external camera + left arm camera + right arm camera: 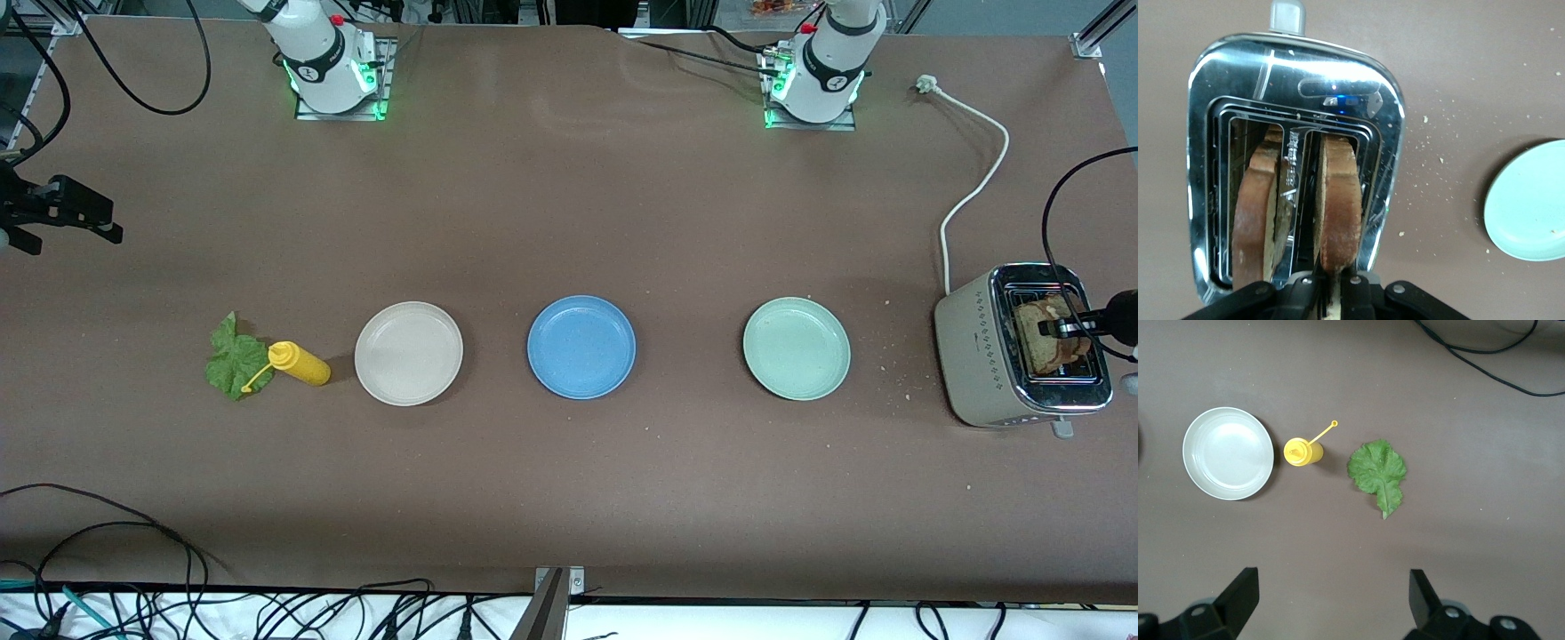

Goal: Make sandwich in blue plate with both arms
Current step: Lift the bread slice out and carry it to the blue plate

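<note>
From the high front camera, the brown worktop (569, 204) carries three round plates in a row: a cream-beige plate (408, 353) toward the right arm's end, the medium-blue plate (581, 347) in the middle with nothing on it, and a pale mint-green plate (797, 348) toward the left arm's end. Beside the cream plate, still closer to the right arm's end, a yellow squeeze bottle (300, 363) stands just beside a ruffled green lettuce leaf (235, 358). At the left arm's end stands a beige and chrome two-slot toaster (973, 351) with its white cord (973, 191) trailing up the worktop; the left hand (1067, 327) is down at the toaster's top, on a brown bread slice (1042, 318). The right hand (98, 227) hangs over the worktop at the right arm's end, well apart from the lettuce. In the left wrist view, two brown wholegrain bread slices stand upright, one in each slot of the toaster (1368, 87); the left hand (1331, 297) is clamped on the edge of one slice (1338, 200), while the other slice (1255, 213) stands untouched; the mint plate (1528, 203) shows nearby among crumbs. In the right wrist view, the right hand (1331, 597) has its fingers (1241, 593) wide apart, holding nothing, above the worktop near the lettuce leaf (1378, 470), bottle (1301, 451) and cream plate (1228, 453).
</note>
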`<state>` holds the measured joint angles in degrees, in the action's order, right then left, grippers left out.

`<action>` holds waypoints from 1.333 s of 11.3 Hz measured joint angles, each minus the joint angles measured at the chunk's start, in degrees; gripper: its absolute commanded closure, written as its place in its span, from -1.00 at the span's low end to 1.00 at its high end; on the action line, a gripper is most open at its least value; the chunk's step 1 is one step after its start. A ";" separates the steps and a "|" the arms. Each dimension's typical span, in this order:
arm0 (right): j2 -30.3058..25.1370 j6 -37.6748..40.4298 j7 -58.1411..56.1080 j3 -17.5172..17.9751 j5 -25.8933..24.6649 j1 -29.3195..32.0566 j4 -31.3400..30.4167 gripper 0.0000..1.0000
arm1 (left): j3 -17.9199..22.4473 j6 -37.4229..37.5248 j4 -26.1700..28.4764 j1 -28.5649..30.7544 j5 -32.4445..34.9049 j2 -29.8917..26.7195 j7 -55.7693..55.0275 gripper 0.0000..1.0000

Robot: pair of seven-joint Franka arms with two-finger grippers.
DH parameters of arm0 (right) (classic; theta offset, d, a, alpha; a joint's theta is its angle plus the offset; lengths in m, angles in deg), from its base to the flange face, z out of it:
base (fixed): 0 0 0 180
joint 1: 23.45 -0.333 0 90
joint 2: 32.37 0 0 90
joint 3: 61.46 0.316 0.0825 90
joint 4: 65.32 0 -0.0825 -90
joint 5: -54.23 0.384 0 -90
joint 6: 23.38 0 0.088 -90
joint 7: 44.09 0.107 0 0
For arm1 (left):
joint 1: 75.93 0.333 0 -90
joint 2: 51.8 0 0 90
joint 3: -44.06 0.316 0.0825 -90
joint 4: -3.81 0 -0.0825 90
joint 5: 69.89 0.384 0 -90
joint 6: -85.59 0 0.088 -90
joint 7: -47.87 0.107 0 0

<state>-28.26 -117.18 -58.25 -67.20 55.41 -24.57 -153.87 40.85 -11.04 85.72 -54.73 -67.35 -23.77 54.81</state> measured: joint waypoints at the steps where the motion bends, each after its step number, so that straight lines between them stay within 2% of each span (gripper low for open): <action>1: 0.00 -0.01 0.00 0.01 0.00 -0.01 0.00 -1.00 | -0.29 1.03 -0.42 -0.24 0.61 -1.06 0.00 1.00; 5: 0.00 -0.01 0.00 0.02 0.01 -0.01 0.00 -1.00 | -2.10 8.57 -6.10 -2.78 2.04 -4.33 0.28 1.00; 7: -0.03 -0.07 0.00 0.08 0.02 -0.03 0.03 -1.00 | -2.38 11.45 -7.49 -6.85 2.03 -5.92 0.33 1.00; 9: -0.05 -0.11 0.00 0.18 0.02 -0.05 0.05 -1.00 | -2.70 15.74 -7.62 -13.54 1.61 -7.29 0.23 1.00; 11: -0.05 -0.12 0.00 0.20 0.02 -0.05 0.06 -1.00 | -2.65 17.47 -7.59 -18.92 -4.04 -7.48 -0.10 1.00; 13: -0.06 -0.14 0.00 0.24 0.03 -0.05 0.06 -1.00 | -2.47 17.93 -6.73 -20.83 -14.59 -6.59 -0.10 1.00; 15: -0.06 -0.15 0.00 0.24 0.02 -0.05 0.06 -1.00 | -2.24 17.77 -5.90 -22.93 -25.66 -2.87 -1.25 1.00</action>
<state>-28.31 -117.33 -58.25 -66.96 55.43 -24.62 -153.80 38.61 6.73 79.82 -77.66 -93.01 -26.64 53.56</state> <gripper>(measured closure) 0.000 0.907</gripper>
